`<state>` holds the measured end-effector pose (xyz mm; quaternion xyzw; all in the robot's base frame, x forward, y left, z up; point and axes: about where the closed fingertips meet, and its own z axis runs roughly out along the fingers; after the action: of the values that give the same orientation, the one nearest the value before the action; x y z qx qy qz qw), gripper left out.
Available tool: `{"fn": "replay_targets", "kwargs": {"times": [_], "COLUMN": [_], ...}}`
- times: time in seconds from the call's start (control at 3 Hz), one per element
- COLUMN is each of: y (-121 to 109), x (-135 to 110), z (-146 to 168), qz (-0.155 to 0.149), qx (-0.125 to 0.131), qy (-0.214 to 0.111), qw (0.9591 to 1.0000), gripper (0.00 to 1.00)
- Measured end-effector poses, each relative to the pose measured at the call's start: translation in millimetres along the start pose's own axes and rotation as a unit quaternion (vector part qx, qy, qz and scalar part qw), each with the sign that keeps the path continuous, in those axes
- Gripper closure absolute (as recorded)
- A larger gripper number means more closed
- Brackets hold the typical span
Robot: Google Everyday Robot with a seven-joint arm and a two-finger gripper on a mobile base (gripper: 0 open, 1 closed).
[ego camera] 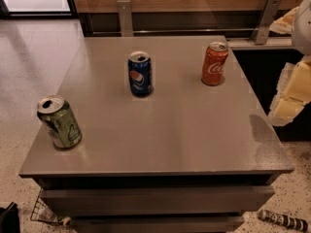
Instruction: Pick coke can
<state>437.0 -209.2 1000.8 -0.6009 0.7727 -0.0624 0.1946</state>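
1. The coke can (214, 63) stands upright on the table (170, 130), toward the far right corner, well apart from the blue can (140, 74) and the green can (59, 122).
2. The gripper (290, 103) hangs off the table's right edge, beside and nearer the camera than the coke can, touching nothing. It is wide open.
3. Handling, as I judge it: a thin metal wall, stiff enough for a light squeeze but easy to dent. The painted side is smooth and likely slippery.
4. Its weight is unknown, since the top does not show clearly whether it is opened or what it holds. If opened, tilting could spill.
5. Best hold, in my view: across the middle of the round body, from the side and level, below the narrowing shoulder. A high grip risks tipping it.
6. Hidden or unclear: most of the arm is cut off by the right edge, and only pale parts of the gripper show.
7. The coke can's back side and the table's lower shelves stay dark.
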Motion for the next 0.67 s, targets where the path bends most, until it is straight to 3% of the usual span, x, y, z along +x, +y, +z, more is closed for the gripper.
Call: {"fn": "replay_targets", "kwargs": {"times": [0.67], "y": [-0.8], "x": [-0.1], "z": [0.2], "qz": [0.000], "qx": [0.000], "qy": [-0.002], "qw": [1.0000], "gripper": [0.00]}}
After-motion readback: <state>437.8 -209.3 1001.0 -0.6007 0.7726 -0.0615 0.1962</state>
